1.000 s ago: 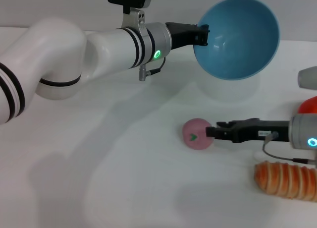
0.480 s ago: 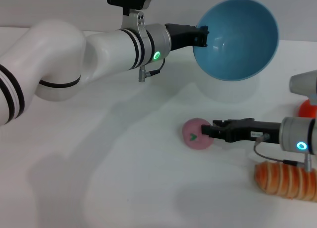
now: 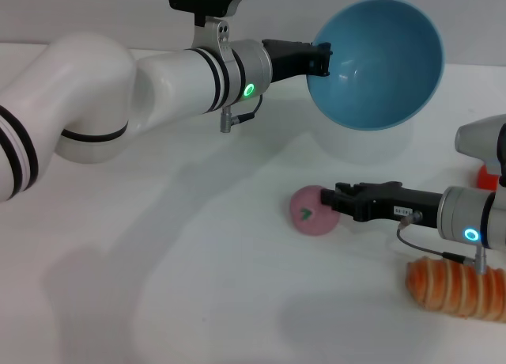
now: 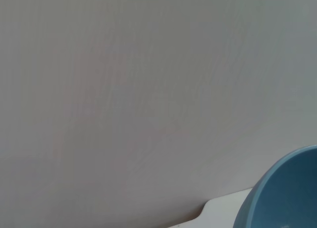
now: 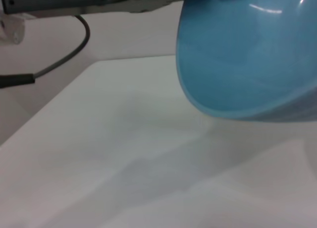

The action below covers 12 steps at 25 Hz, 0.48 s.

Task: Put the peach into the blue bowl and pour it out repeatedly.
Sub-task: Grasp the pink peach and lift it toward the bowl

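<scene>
The blue bowl (image 3: 379, 63) hangs in the air at the back right, tipped on its side with the opening facing me, and it is empty. My left gripper (image 3: 320, 57) is shut on its left rim. The bowl also shows in the left wrist view (image 4: 285, 198) and the right wrist view (image 5: 247, 54). The peach (image 3: 308, 212) lies on the white table below the bowl, green stem spot facing me. My right gripper (image 3: 336, 203) is low over the table, open, with its fingertips at the peach's right side.
An orange ribbed roll (image 3: 455, 289) lies at the front right, just under my right wrist. A red-orange fruit (image 3: 490, 176) peeks out behind that wrist at the right edge. My left arm (image 3: 118, 95) spans the back left.
My right gripper has slid left up to the peach, and the peach has shifted slightly left. The bowl and left arm have barely moved.
</scene>
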Available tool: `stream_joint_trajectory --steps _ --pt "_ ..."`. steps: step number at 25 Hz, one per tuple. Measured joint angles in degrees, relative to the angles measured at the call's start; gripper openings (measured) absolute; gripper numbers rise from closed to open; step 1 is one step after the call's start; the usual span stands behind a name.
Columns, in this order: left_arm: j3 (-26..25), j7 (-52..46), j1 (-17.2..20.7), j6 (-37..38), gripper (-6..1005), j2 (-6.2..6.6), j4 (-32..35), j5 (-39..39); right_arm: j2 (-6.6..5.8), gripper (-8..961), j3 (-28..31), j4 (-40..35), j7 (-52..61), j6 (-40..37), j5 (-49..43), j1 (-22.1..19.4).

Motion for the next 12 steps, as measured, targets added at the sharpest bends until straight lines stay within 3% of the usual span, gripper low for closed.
stream_joint_trajectory --steps 5,12 --pt "0.0 0.0 0.0 0.1 -2 0.00 0.0 0.0 -0.13 417 -0.2 1.2 0.1 0.1 -0.2 0.2" --pt "0.0 -0.3 0.5 0.3 -1 0.00 -0.1 0.0 -0.18 155 -0.1 1.4 0.0 0.1 -0.1 0.1"
